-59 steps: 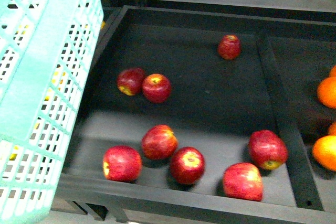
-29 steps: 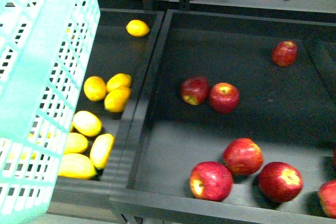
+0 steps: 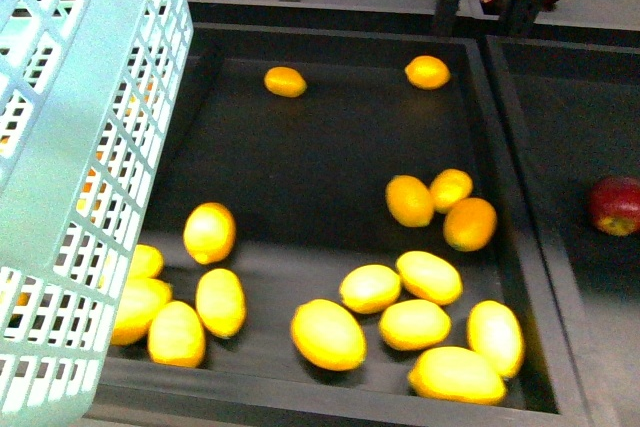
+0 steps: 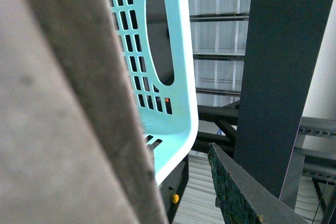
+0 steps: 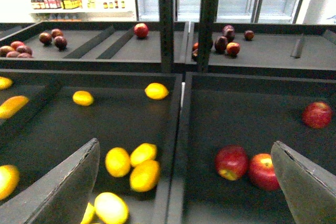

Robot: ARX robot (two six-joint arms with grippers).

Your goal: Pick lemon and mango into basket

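The turquoise basket [image 3: 90, 147] fills the left of the front view, raised beside a dark tray [image 3: 330, 117] holding several yellow lemons [image 3: 328, 334]. My left gripper [image 4: 181, 182] is shut on the basket [image 4: 157, 77]; its wall shows close in the left wrist view. My right gripper [image 5: 184, 142] hangs open and empty above the rail between the lemon tray and the apple tray, with lemons [image 5: 117, 161] below its one finger. A longer yellow-orange fruit [image 5: 13, 106] at the edge of the right wrist view looks like a mango. Neither gripper shows in the front view.
Red apples [image 5: 231, 162] lie in the neighbouring tray, one at the front view's right edge [image 3: 615, 205]. A raised divider [image 5: 176, 145] parts the two trays. Dark upright posts [image 5: 207, 19] stand behind, with dark red fruit [image 5: 231, 48] on the back shelf.
The front view has swung from the apple tray to the lemon tray, so the trays slid to the right in the picture. The basket stays at the left edge.
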